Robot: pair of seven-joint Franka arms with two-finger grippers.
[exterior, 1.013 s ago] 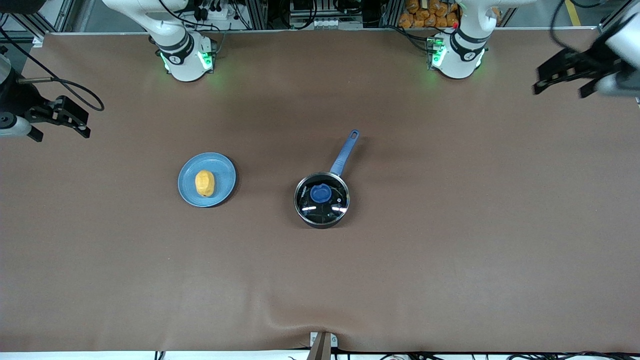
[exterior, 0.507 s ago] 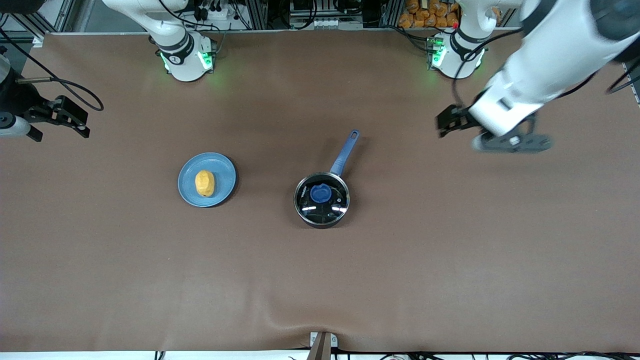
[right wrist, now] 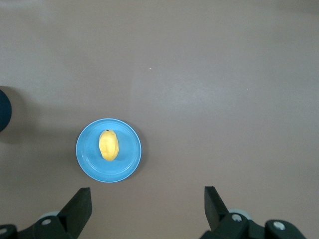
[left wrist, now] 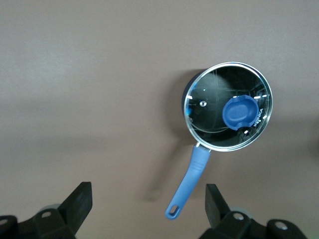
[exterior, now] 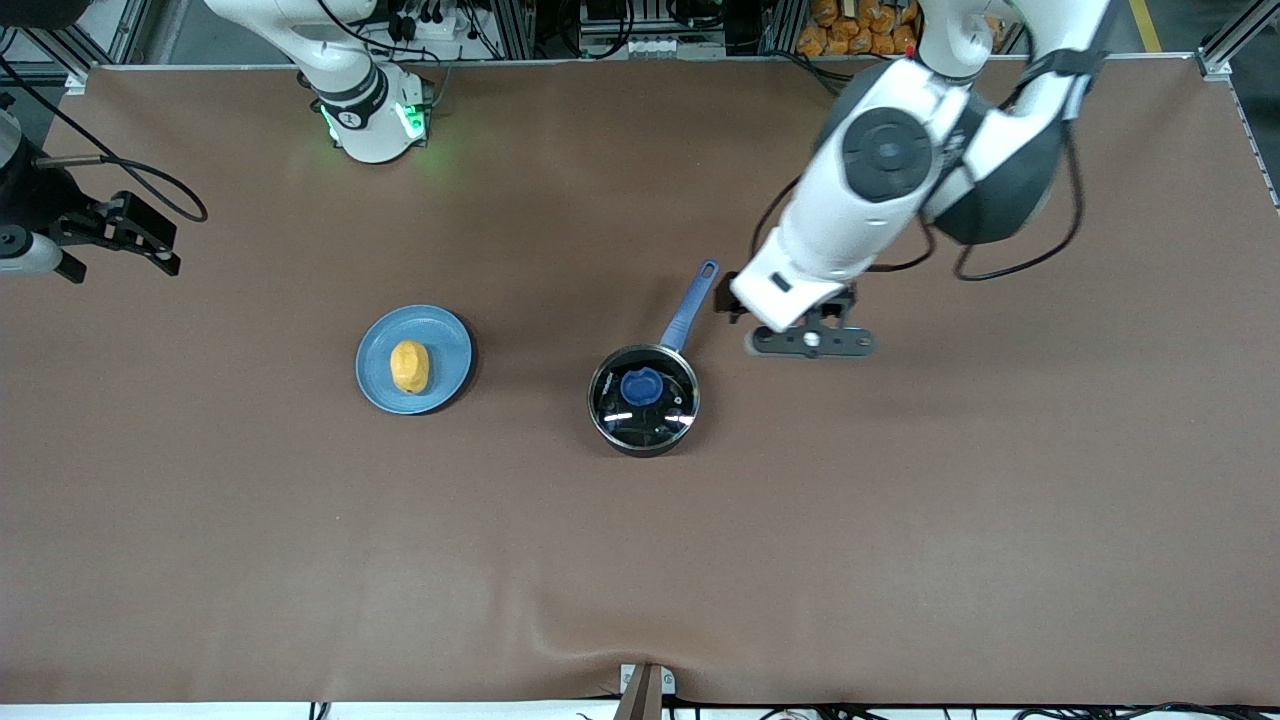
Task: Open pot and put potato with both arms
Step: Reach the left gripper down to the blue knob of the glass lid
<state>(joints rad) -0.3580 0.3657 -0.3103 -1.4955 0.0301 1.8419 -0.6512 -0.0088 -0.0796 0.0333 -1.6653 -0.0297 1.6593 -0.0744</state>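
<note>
Black left gripper (exterior: 735, 300) spread wide, empty, over bare brown table (exterior: 900, 500) just beside tip of pot handle.

Right gripper (exterior: 125, 235) likewise spread and empty, waiting high at right arm's end of table, with plate in sight of its wrist view. Pot (exterior: 644, 398) sat mid-table, glass lid (exterior: 645, 393) with blue knob on top, blue handle (exterior: 690, 305) angled away from front camera toward left gripper. Potato (exterior: 409, 366) lay on light-blue plate (exterior: 445, 345), well apart from pot, toward right arm's end. Seen in left wrist view: pot (left wrist: 228, 106), handle tip between gripper fingers (left wrist: 75, 204).
</note>
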